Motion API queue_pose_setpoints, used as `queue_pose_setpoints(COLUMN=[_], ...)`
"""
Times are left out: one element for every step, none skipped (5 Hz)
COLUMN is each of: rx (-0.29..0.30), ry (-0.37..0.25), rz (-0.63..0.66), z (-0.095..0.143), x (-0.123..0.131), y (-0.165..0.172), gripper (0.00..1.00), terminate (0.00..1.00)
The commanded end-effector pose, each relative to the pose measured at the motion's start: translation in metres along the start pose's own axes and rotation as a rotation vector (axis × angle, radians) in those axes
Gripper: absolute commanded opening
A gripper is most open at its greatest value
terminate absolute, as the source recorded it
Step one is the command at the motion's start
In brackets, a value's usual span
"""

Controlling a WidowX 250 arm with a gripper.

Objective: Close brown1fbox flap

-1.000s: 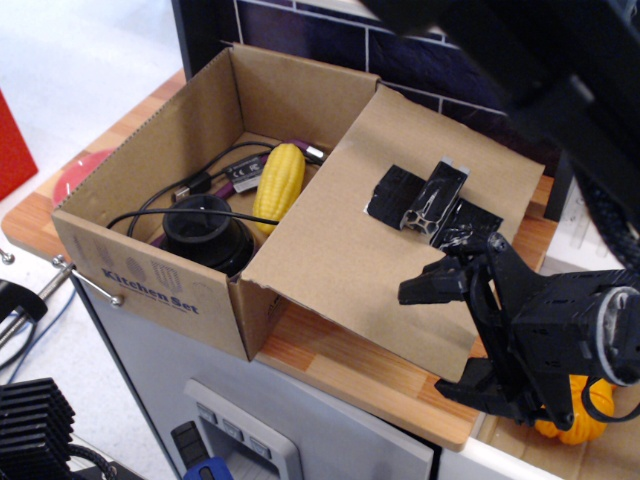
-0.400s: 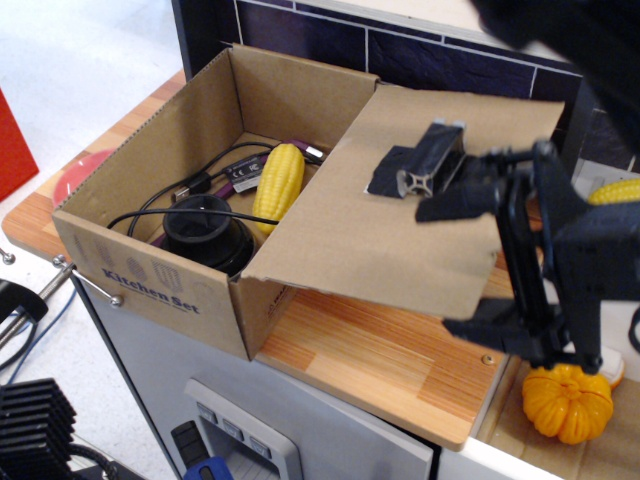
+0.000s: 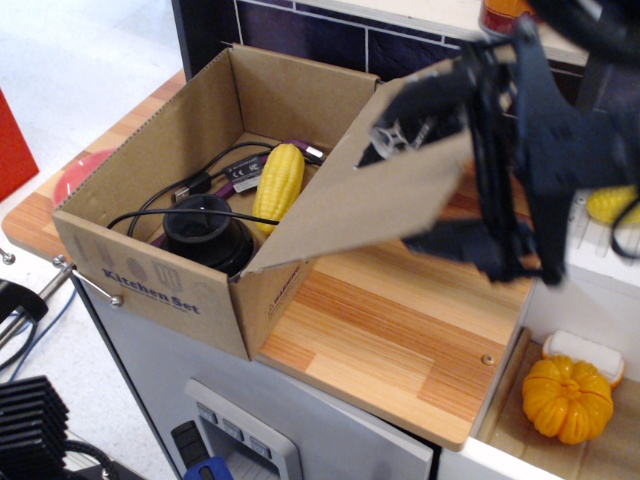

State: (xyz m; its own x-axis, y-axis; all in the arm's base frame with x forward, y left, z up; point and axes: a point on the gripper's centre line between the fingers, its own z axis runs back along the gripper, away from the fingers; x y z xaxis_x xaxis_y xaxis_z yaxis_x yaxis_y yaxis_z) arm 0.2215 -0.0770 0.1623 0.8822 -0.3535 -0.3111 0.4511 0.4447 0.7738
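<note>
The brown1fbox sits at the 9 o'clock end of the wooden worktop, its "Kitchen Set" print facing 7 o'clock. The top is open. The flap hinged on the 3 o'clock wall is raised at a slant, free edge higher than the hinge, with a small metal bracket taped on near its upper corner.

The black pincer is at 2 o'clock, spread wide: one finger lies over the flap's top edge, the other reaches beneath the flap's underside, so the cardboard lies between them without being squeezed.

Inside the box are a yellow corn cob, a round black device and black cables, all lying below the rim.

Elsewhere, an orange toy pumpkin rests in a recess at 5 o'clock with a pale yellow-topped item just behind it. A yellow object shows at 3 o'clock, partly hidden by the arm. A red disc peeks out beside the box at 9 o'clock.
</note>
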Motion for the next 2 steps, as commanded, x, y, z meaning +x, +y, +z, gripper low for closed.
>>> queue_pose_setpoints(rx=[-0.006,-0.075], ry=[-0.035,-0.058], rz=[-0.041,-0.026], z=[-0.015,-0.036], x=[-0.030,-0.042], y=[0.053,0.069], gripper=[1.00,1.00], terminate=[0.00,0.00])
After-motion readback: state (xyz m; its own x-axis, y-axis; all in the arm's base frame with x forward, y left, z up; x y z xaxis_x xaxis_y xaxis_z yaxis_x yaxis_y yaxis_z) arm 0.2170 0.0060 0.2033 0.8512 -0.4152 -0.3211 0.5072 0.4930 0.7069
